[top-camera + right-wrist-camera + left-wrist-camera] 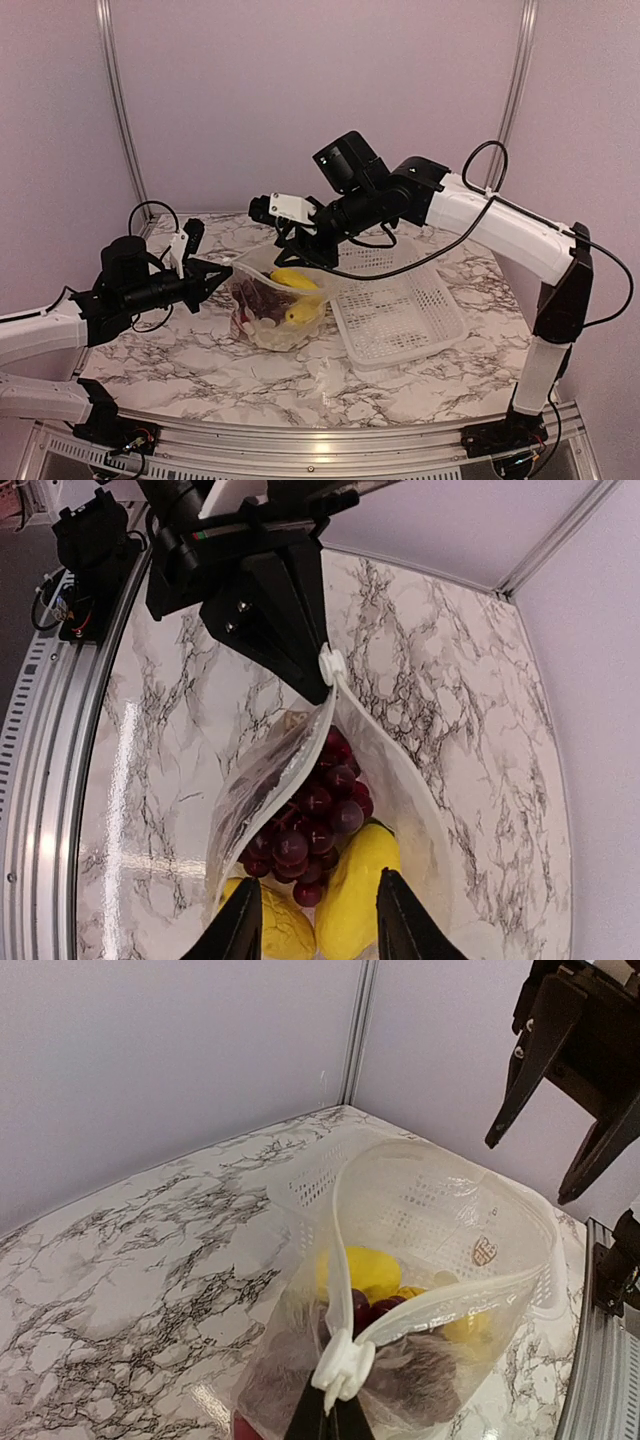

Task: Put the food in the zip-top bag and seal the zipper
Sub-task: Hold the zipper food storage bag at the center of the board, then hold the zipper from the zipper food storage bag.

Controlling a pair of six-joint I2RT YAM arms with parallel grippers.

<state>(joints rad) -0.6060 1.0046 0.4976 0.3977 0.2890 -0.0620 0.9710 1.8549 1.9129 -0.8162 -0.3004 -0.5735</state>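
Observation:
The zip-top bag point(255, 300) stands open-mouthed on the marble table, left of centre. Inside lie dark purple grapes point(310, 815), two yellow pieces point(360, 900) and something white at the bottom point(270, 335). My left gripper point(335, 1408) is shut on the white slider end of the zipper point(343, 1365) and holds that corner of the bag up. My right gripper point(318, 885) hangs open just over the bag's mouth, its fingers point(240, 930) well above the yellow pieces without touching them. From above, the right gripper point(297, 258) sits over the bag and the left gripper point(213, 278) at the bag's left edge.
A white perforated basket point(400, 320) lies right of the bag, touching or nearly touching it. The two grippers are close together over the bag. The table's metal rail point(40, 780) runs along the near edge. Purple walls enclose the back.

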